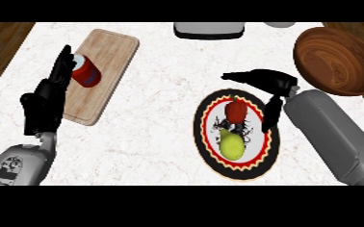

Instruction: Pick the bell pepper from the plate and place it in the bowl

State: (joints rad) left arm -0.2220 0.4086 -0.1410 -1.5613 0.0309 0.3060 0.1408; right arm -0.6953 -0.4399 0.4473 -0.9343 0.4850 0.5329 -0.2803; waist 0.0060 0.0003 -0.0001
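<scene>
A: On the plate (265,150), the bell pepper (236,109) is seen toward the far half, red, with a green stem end on top. A yellow-green fruit (232,144) is lying just beside it on the near side; whether the two touch cannot be told.

B: Risk noted?

A: Yes. The green fruit could be knocked or grabbed by mistake, since it is so near the pepper. The pepper is rounded, so it could be rolled off the plate if contact is made from one side only. The bowl (331,62) is set well apart at the far right, partly cut off by the view's edge, so a carry over bare counter (156,115) is needed and a slip on the way is possible.

B: Hand state?

A: The right hand (274,84) is held spread above the plate's far right rim. Its fingers are stretched left past the pepper and its thumb is hung down beside it. Nothing is held. Contact with the pepper cannot be confirmed.

B: Other hand?

A: The left hand (46,98) is resting at the left, fingers straight, over the cutting board (107,62) edge near a red can (85,72).
</scene>
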